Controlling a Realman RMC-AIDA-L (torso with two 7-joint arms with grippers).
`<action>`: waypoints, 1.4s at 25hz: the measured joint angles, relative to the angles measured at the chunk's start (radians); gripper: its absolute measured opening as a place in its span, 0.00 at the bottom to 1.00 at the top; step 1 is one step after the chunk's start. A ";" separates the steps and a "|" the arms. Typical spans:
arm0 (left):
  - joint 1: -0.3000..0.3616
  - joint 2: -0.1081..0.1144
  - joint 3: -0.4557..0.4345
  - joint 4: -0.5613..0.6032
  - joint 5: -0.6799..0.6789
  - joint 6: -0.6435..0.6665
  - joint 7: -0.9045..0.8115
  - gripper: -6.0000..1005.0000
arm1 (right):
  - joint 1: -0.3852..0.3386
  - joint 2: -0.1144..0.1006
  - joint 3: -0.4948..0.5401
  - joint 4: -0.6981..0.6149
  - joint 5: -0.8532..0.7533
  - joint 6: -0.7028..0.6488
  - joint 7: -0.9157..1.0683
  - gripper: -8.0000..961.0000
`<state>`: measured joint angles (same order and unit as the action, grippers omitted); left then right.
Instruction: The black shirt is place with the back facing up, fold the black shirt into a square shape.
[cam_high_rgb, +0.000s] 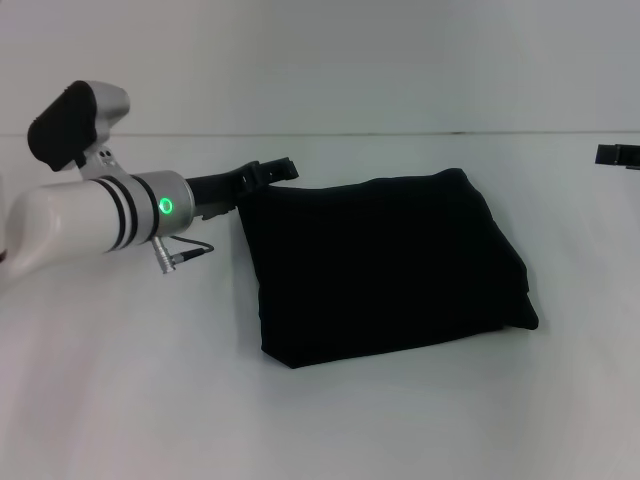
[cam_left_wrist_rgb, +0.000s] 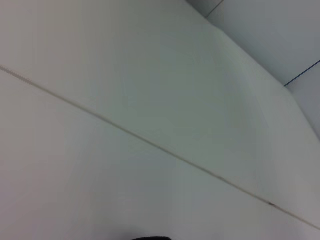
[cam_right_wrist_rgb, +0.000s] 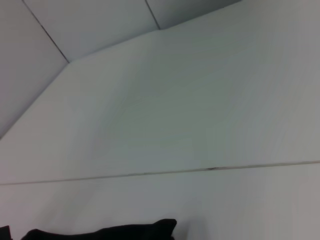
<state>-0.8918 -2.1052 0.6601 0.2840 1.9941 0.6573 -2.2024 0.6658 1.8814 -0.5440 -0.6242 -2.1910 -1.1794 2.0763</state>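
The black shirt (cam_high_rgb: 385, 265) lies on the white table as a folded, roughly rectangular bundle in the middle of the head view. My left gripper (cam_high_rgb: 272, 171) is at the shirt's far left corner, right against the cloth; it is open and does not grip the cloth. A small part of my right gripper (cam_high_rgb: 618, 154) shows at the right edge of the head view, well apart from the shirt. The right wrist view shows an edge of the black shirt (cam_right_wrist_rgb: 105, 232) low in the picture. A thin dark sliver (cam_left_wrist_rgb: 150, 238) shows at the edge of the left wrist view.
The white table (cam_high_rgb: 320, 420) spreads out on all sides of the shirt. A thin seam line (cam_high_rgb: 400, 132) runs across the table top. A grey cable (cam_high_rgb: 180, 254) hangs under my left wrist.
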 joint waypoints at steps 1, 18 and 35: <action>-0.001 -0.004 0.006 -0.001 0.000 -0.010 -0.003 0.90 | 0.000 0.000 -0.007 0.000 0.000 0.008 -0.002 0.67; 0.007 -0.018 0.029 -0.002 0.000 -0.073 -0.005 0.88 | -0.002 -0.001 -0.032 -0.001 -0.002 0.036 -0.004 0.67; 0.025 -0.046 0.083 0.041 -0.007 -0.071 -0.008 0.73 | -0.003 0.004 -0.036 0.000 -0.003 0.046 -0.004 0.67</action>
<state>-0.8668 -2.1508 0.7428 0.3255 1.9870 0.5862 -2.2107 0.6631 1.8853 -0.5799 -0.6243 -2.1936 -1.1334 2.0724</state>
